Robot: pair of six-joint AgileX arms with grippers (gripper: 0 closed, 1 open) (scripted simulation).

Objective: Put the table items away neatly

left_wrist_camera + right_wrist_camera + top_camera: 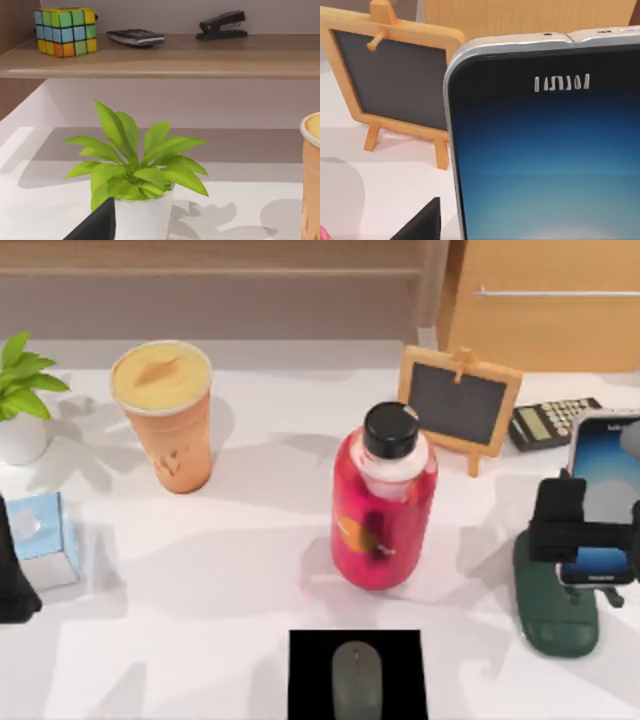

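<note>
The smartphone (603, 468), its screen glowing blue, is at the right edge of the table (200, 580), over a dark green oval stand (556, 602). My right gripper (598, 536) is open over the phone's lower half. The phone's screen (545, 165) sits very close in the right wrist view. A tall orange cup (165, 418) stands at the back left, and its rim (312, 165) is seen past the plant. The grey mouse (357, 680) rests on a black mat (310, 660) at the front centre. My left arm (14, 585) is parked at the left edge.
A red bottle (384, 510) with a black cap stands mid-table. A small chalkboard easel (460, 403) and a calculator (553, 422) sit at the back right. A potted plant (20, 390) and a pale blue box (44, 536) are on the left. A shelf (165, 56) holds a colour cube and stapler.
</note>
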